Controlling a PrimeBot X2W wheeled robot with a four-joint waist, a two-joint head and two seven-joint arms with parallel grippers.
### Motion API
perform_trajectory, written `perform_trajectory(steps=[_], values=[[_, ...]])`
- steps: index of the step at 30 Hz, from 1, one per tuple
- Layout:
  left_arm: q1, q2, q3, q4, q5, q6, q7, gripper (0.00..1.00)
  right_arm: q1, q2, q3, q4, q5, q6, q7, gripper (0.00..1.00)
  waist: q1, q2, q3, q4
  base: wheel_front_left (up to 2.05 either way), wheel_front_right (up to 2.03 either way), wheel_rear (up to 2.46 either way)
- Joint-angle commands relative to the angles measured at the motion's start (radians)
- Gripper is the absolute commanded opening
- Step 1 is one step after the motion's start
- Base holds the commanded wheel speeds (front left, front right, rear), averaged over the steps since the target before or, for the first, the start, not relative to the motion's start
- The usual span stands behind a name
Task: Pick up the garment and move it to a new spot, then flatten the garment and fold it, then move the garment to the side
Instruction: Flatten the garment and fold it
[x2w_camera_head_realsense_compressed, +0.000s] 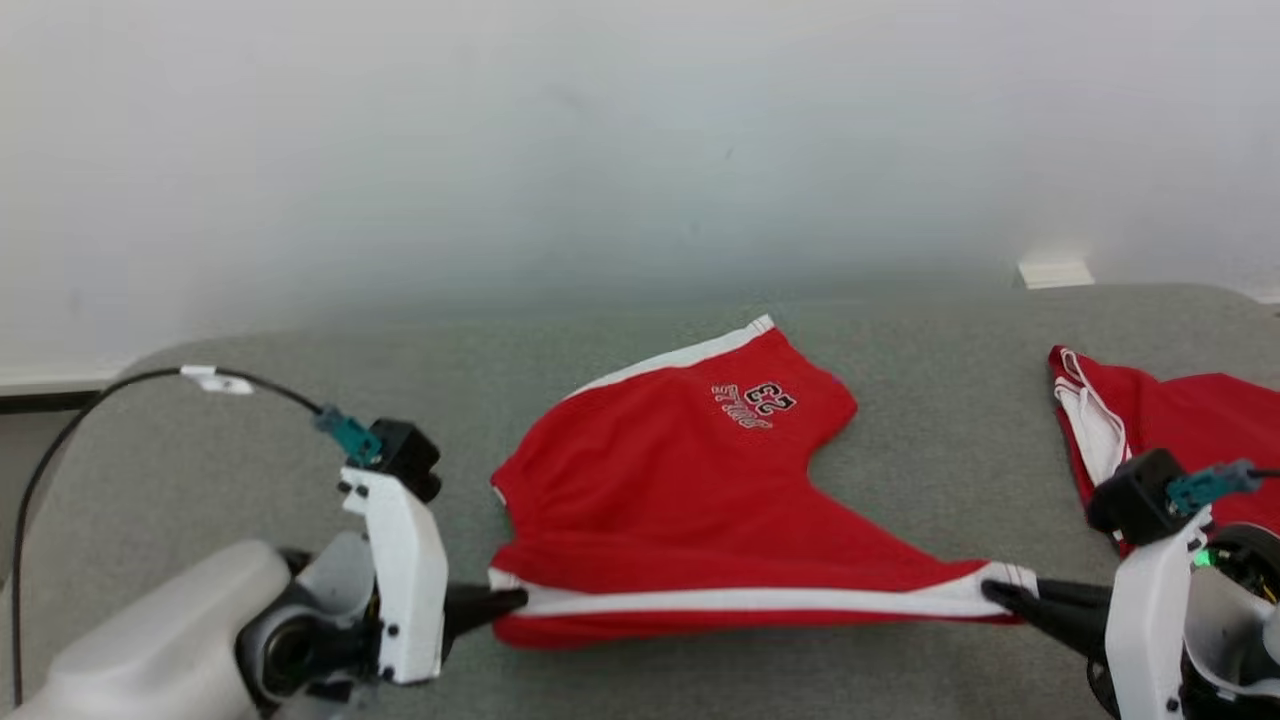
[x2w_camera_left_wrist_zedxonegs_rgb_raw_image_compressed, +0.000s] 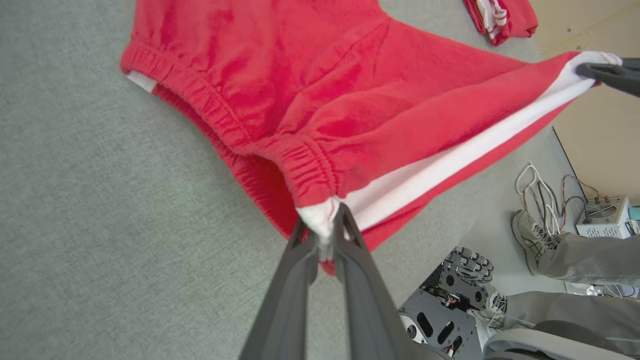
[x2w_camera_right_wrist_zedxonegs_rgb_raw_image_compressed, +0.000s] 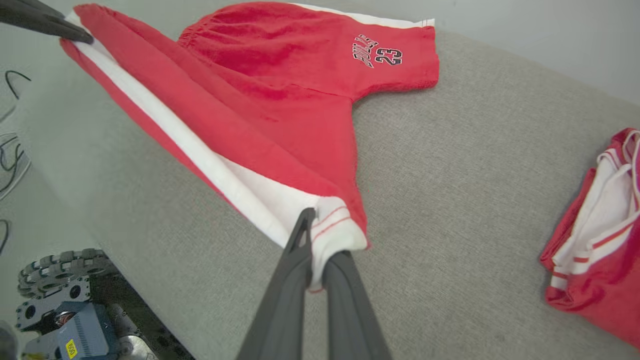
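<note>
The garment (x2w_camera_head_realsense_compressed: 690, 480) is a pair of red shorts with a white side stripe and a "23" print, lying on the grey table (x2w_camera_head_realsense_compressed: 300, 400). Its near edge is stretched taut between my two grippers and lifted a little off the cloth. My left gripper (x2w_camera_head_realsense_compressed: 505, 600) is shut on the waistband corner (x2w_camera_left_wrist_zedxonegs_rgb_raw_image_compressed: 320, 220). My right gripper (x2w_camera_head_realsense_compressed: 1000, 592) is shut on the white leg hem (x2w_camera_right_wrist_zedxonegs_rgb_raw_image_compressed: 330, 235). The far leg with the print (x2w_camera_right_wrist_zedxonegs_rgb_raw_image_compressed: 377, 52) rests flat on the table.
A second red and white garment (x2w_camera_head_realsense_compressed: 1130, 420) lies folded at the table's right end, close behind my right wrist. A person's leg and shoe (x2w_camera_left_wrist_zedxonegs_rgb_raw_image_compressed: 535, 235) stand beside the table, near cables and a small box on the floor. The robot's base (x2w_camera_left_wrist_zedxonegs_rgb_raw_image_compressed: 450, 310) sits below the table edge.
</note>
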Motion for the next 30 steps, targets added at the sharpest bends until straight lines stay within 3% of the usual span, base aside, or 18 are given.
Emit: perform_trajectory(steps=[1,8,13,19,30], values=[[0.061,0.052,-0.005,-0.079,-0.027,0.042,0.014,0.00,0.034,-0.049,0.000,-0.065,0.016,-0.003,0.041,0.00,0.0003,0.0000,-0.021,-0.015,0.00,0.00,0.00],[0.152,0.166,0.010,-0.338,-0.112,0.159,0.048,0.00,0.055,-0.169,-0.027,-0.220,0.047,-0.003,0.124,0.00,0.0003,0.0000,-0.020,-0.004,0.00,0.00,0.00],[0.103,0.189,0.022,-0.399,-0.144,0.174,0.114,0.00,0.020,-0.175,-0.076,-0.207,0.058,-0.003,0.146,0.00,0.0003,0.0000,0.008,0.021,0.00,0.00,0.00],[0.001,0.159,0.060,-0.367,-0.198,0.172,0.210,0.00,-0.064,-0.136,-0.121,-0.148,0.048,-0.003,0.200,0.00,0.0003,0.0000,0.101,0.056,0.00,0.00,0.00],[-0.235,0.008,0.100,-0.176,-0.225,0.176,0.343,0.00,-0.312,0.013,-0.170,0.107,0.037,-0.003,0.376,0.00,0.0003,0.0000,0.297,0.147,0.00,0.00,0.00]])
